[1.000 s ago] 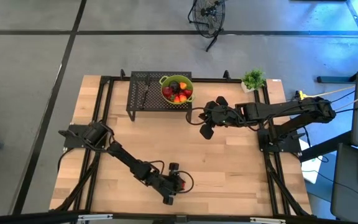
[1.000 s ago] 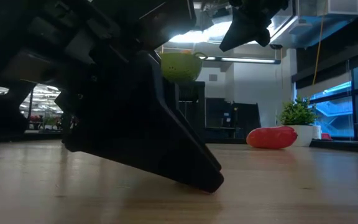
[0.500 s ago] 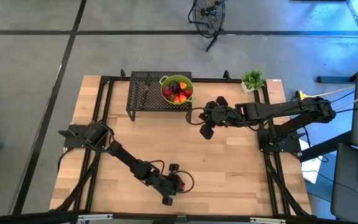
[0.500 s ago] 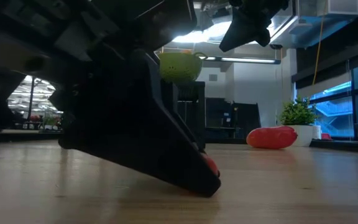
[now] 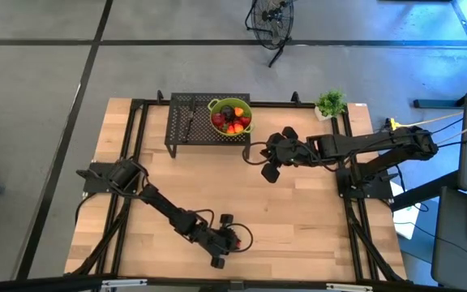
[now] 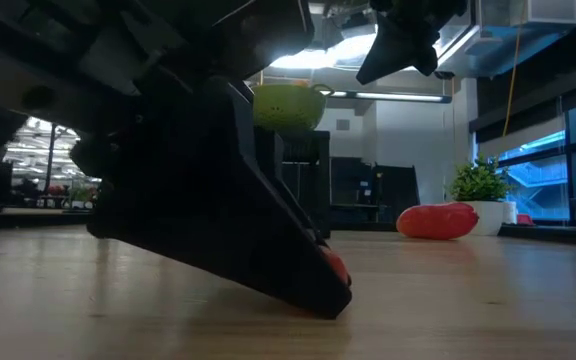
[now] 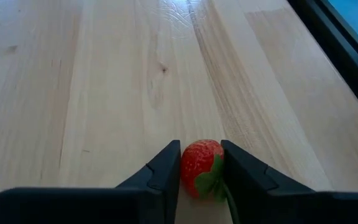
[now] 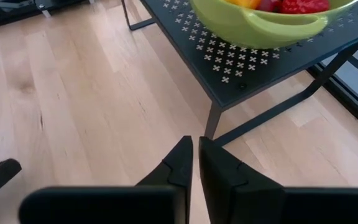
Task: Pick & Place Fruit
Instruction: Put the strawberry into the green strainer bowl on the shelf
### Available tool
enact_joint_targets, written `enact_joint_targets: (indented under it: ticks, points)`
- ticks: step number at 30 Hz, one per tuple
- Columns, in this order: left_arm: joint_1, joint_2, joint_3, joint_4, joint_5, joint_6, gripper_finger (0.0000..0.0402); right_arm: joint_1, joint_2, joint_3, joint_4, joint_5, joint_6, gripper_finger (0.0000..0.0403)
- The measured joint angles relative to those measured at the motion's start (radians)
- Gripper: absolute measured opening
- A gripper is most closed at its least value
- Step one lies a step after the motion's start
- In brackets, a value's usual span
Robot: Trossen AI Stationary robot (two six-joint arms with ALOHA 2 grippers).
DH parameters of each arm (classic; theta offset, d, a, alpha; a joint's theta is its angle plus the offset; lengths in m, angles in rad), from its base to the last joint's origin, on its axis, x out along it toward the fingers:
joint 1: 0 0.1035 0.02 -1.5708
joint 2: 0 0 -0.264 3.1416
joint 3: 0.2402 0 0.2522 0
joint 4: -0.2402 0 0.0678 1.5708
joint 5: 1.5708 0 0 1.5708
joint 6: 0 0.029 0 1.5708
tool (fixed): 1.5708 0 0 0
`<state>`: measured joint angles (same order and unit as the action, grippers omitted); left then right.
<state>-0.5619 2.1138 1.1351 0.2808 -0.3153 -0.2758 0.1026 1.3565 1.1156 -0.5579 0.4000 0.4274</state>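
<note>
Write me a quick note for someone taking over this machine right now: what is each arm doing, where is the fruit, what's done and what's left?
Left gripper: down at the near edge of the table, fingers closed on a strawberry that is not yet lifted.
Right gripper: shut and empty, hovering near the black rack.
Bowl: on the rack, already holding several red and orange pieces plus a dark green one.
A red oblong fruit lies on the table near the potted plant.
Left to do: carry the strawberry to the bowl, then probably the red oblong fruit.
</note>
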Motion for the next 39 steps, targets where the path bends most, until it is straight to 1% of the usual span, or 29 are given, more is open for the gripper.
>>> enact_joint_targets:
  ticks: [3,8,16,23,29,35,39]
  points:
    - [-0.001,-0.006,0.0,-0.005,0.01,0.0,0.0094,0.01,0.0,0.0,-0.005,0.008,0.0,0.0025]
    - [-0.002,-0.039,-0.002,-0.017,0.011,0.01,0.0094,0.028,-0.004,0.0,-0.011,0.059,-0.013,0.0017]
    - [0.018,-0.158,-0.001,-0.077,-0.002,0.092,0.0094,0.033,-0.073,0.0,-0.038,0.105,-0.028,0.0009]
    - [0.069,-0.269,0.0,-0.16,-0.009,0.192,0.0094,0.033,-0.143,0.0,-0.097,0.12,-0.028,0.0021]
    - [0.117,-0.368,0.0,-0.256,-0.088,0.251,0.0095,0.033,-0.162,0.0,-0.163,0.143,-0.023,0.0017]
    - [0.165,-0.458,0.0,-0.309,-0.132,0.309,0.0095,0.033,-0.162,0.0,-0.187,0.145,-0.023,0.0008]
    - [0.201,-0.512,0.0,-0.338,-0.163,0.356,0.0095,0.033,-0.165,0.0,-0.242,0.191,-0.023,0.0011]
